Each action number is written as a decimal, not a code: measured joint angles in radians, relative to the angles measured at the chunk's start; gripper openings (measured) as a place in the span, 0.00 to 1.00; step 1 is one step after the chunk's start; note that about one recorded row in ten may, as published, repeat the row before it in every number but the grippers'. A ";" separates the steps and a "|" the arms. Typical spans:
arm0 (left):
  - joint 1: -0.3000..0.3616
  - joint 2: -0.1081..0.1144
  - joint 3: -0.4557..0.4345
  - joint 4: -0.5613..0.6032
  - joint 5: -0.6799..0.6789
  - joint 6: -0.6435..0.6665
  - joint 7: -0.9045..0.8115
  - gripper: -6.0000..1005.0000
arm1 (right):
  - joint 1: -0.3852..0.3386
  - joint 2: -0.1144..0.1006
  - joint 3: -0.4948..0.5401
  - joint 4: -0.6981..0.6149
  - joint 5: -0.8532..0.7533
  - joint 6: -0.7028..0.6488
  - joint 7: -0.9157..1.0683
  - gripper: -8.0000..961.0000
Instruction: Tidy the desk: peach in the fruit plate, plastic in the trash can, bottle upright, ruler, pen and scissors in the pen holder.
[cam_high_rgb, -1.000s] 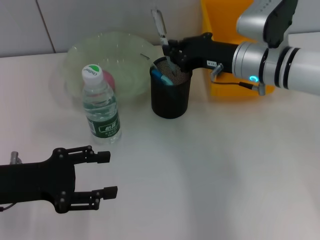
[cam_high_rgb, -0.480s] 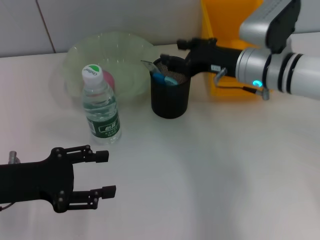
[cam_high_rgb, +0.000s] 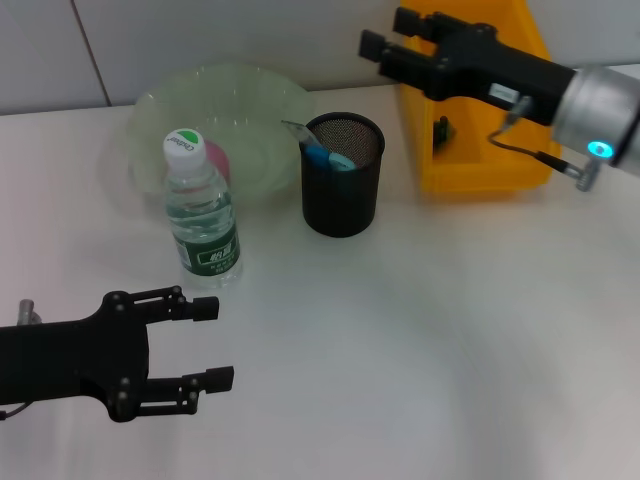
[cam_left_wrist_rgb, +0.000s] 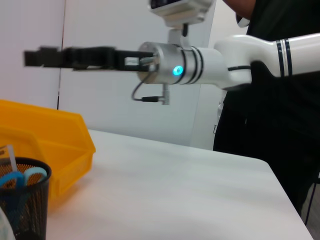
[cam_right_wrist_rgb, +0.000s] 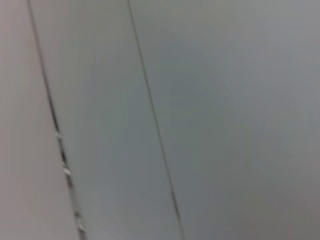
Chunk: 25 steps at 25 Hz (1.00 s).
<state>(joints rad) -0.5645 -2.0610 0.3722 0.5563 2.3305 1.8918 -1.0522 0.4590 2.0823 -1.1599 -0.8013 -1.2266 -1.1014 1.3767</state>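
The black mesh pen holder (cam_high_rgb: 342, 190) stands mid-table with the blue scissors handles (cam_high_rgb: 326, 157) and a clear ruler (cam_high_rgb: 296, 131) sticking out of it. I cannot pick out a pen. The bottle (cam_high_rgb: 203, 212) stands upright left of the holder. Behind it the pink peach (cam_high_rgb: 218, 160) lies in the green fruit plate (cam_high_rgb: 250, 95). My right gripper (cam_high_rgb: 388, 33) hangs open and empty, high above the yellow trash can (cam_high_rgb: 480, 165) and right of the holder. My left gripper (cam_high_rgb: 212, 344) rests open at the front left. The bottle is plastic.
A small dark item (cam_high_rgb: 440, 130) lies inside the yellow bin. In the left wrist view the right arm (cam_left_wrist_rgb: 190, 67) reaches over the bin (cam_left_wrist_rgb: 47, 137) and the holder (cam_left_wrist_rgb: 22, 205). The right wrist view shows only wall.
The right gripper let the ruler go into the pen holder, then rose and drew back to the right, over the yellow bin. The left arm has not moved.
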 joint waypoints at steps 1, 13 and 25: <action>0.000 0.000 0.000 0.000 -0.002 0.002 0.000 0.76 | -0.006 0.000 0.017 0.009 0.005 -0.038 0.000 0.68; 0.000 0.005 0.001 0.001 -0.014 0.004 -0.015 0.76 | -0.069 -0.059 0.079 0.091 -0.105 -0.393 -0.025 0.68; -0.022 0.033 0.005 -0.008 -0.029 0.040 -0.106 0.76 | -0.018 -0.152 0.101 0.099 -0.474 -0.536 0.187 0.68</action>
<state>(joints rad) -0.5862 -2.0275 0.3769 0.5487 2.3012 1.9321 -1.1584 0.4406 1.9305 -1.0588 -0.7024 -1.7002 -1.6373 1.5637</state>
